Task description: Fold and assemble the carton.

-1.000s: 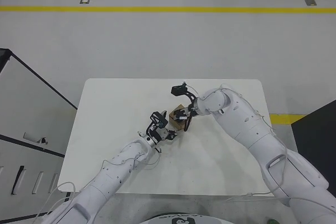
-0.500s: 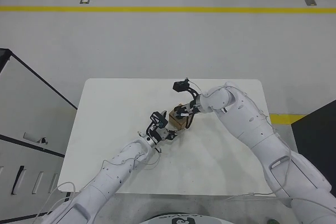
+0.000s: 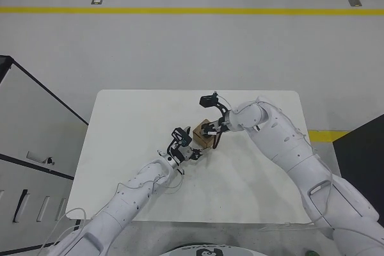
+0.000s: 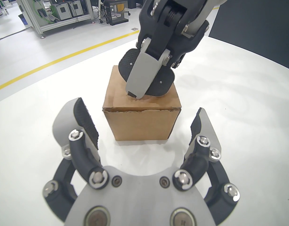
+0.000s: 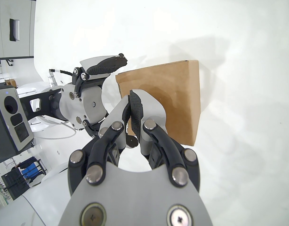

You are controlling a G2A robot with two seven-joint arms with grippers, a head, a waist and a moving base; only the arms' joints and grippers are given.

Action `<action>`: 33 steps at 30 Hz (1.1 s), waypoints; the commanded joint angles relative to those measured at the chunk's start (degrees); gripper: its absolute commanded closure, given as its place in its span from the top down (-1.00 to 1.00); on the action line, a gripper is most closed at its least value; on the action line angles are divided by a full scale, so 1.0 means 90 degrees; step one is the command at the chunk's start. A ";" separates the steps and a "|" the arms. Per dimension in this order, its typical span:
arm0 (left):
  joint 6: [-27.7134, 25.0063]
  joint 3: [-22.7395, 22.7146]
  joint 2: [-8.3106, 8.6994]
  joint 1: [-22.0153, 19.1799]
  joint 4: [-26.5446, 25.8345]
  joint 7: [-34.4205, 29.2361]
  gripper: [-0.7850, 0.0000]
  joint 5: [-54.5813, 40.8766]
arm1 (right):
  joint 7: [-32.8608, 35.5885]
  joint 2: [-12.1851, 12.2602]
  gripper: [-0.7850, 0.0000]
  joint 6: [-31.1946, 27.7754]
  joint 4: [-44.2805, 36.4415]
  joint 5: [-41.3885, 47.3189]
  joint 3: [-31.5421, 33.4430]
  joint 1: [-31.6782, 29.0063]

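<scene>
A small brown carton [image 4: 141, 116] stands closed on the white table [image 3: 256, 179], near its middle [image 3: 203, 133]. My right gripper [image 5: 133, 103] is shut, its fingertips pressing down on the carton's top flap [image 4: 144, 94]; nothing is between its pads. My left gripper [image 4: 144, 123] is open and sits low on the table just in front of the carton, one finger [image 4: 80, 118] to each side of the carton's near face, not touching it. In the right wrist view the carton [image 5: 172, 97] lies under the shut fingers, with the left gripper's fingers [image 5: 106, 65] beside it.
The white table has free room all around the carton. A grey cabinet [image 3: 25, 121] stands off the table's left side. A dark panel [image 3: 371, 153] stands at the right. A yellow floor line [image 3: 192, 10] runs behind.
The right arm's wrist has shifted slightly farther from the robot and its fingers now rest on the carton's top. The left arm has kept still.
</scene>
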 commanded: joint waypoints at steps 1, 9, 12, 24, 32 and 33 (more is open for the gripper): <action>0.0000 0.0000 0.0000 0.0000 0.0000 0.0000 1.00 0.0000 | -0.0017 -0.0020 -1.00 -0.0007 0.0063 0.0005 -0.0030 0.0031; 0.0005 -0.0036 -0.0002 0.0084 -0.0128 -0.0125 1.00 -0.0038 | -0.0052 -0.0071 -1.00 -0.0043 0.0206 0.0041 -0.0081 0.0104; -0.0023 -0.0051 -0.0010 0.0105 -0.0149 -0.0160 1.00 -0.0034 | -0.0060 -0.0075 -1.00 -0.0049 0.0219 0.0055 -0.0073 0.0103; -0.0100 0.0062 -0.0150 -0.0063 0.0059 -0.0057 1.00 -0.0079 | -0.0047 -0.0066 -1.00 -0.0048 0.0176 0.0041 -0.0027 0.0062; -0.0099 0.0110 -0.0251 -0.0193 0.0349 0.0055 1.00 -0.0141 | -0.0035 -0.0055 -1.00 -0.0022 0.0121 0.0039 0.0009 0.0015; -0.0094 0.0111 -0.0260 -0.0205 0.0376 0.0066 1.00 -0.0136 | -0.0033 -0.0054 -1.00 -0.0020 0.0115 0.0035 0.0013 0.0011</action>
